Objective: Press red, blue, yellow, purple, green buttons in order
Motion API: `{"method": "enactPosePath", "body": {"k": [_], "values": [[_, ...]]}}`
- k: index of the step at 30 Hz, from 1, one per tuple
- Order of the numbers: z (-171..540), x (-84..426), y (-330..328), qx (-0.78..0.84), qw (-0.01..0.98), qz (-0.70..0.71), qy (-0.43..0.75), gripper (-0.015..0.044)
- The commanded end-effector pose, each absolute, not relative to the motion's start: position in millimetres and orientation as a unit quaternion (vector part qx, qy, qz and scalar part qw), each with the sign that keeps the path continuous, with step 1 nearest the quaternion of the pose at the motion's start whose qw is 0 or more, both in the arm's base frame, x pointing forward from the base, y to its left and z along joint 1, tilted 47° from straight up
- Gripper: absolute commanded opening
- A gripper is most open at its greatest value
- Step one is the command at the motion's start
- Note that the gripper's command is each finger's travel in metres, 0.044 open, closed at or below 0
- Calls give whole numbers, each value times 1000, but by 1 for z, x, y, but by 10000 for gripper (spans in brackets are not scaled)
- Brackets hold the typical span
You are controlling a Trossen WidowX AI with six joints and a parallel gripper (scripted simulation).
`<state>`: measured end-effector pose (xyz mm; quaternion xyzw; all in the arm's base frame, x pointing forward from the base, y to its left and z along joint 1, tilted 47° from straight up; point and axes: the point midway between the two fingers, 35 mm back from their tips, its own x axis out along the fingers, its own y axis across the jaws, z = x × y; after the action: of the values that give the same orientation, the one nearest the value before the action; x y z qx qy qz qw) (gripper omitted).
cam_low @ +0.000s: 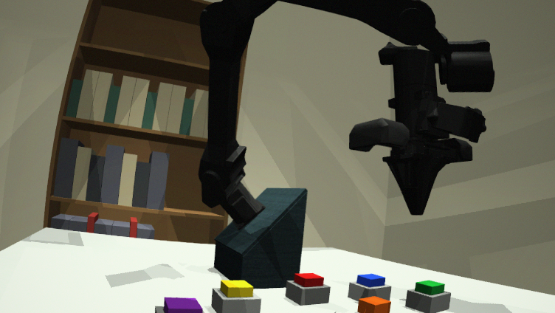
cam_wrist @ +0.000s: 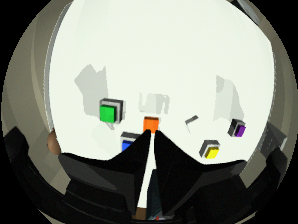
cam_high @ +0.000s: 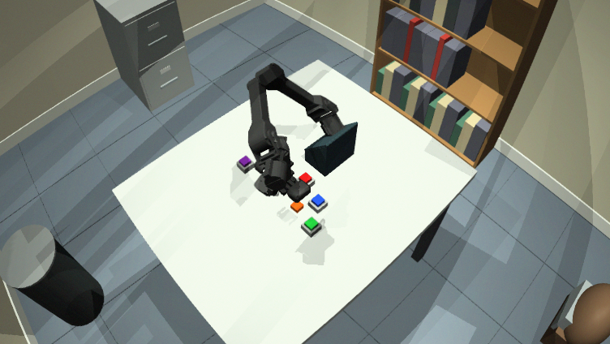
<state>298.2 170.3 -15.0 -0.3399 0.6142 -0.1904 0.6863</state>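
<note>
Black arm (cam_high: pixel 260 106) rising from the base, folding at a high elbow, then dropping steeply toward the wrist. Wrist (cam_low: pixel 412 93) held vertical, well above the pincer tips. Gripper (cam_low: pixel 415 210) pointing straight down, fingers pressed nearly together into one tapered point, nothing between them. Tips hanging clear in the air, touching nothing below. Camera housing jutting sideways just above the finger mounts.

The whole arm (cam_high: pixel 273 106) is matte black, made of chunky faceted links with blocky joint housings. It's mounted on a dark teal wedge-shaped base (cam_low: pixel 268 237). The end effector (cam_low: pixel 415 210) is black too, with two fingers tapering into a cone-like point, plus a rounded pod (cam_low: pixel 378 133) sticking out sideways above them.
</note>
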Motion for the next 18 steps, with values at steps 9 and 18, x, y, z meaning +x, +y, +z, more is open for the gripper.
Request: {"method": "enactPosePath", "body": {"k": [9, 18], "values": [[-90, 257, 216, -333, 687, -214, 610, 20], [-133, 268, 172, -334, 687, -215, 609, 20]]}}
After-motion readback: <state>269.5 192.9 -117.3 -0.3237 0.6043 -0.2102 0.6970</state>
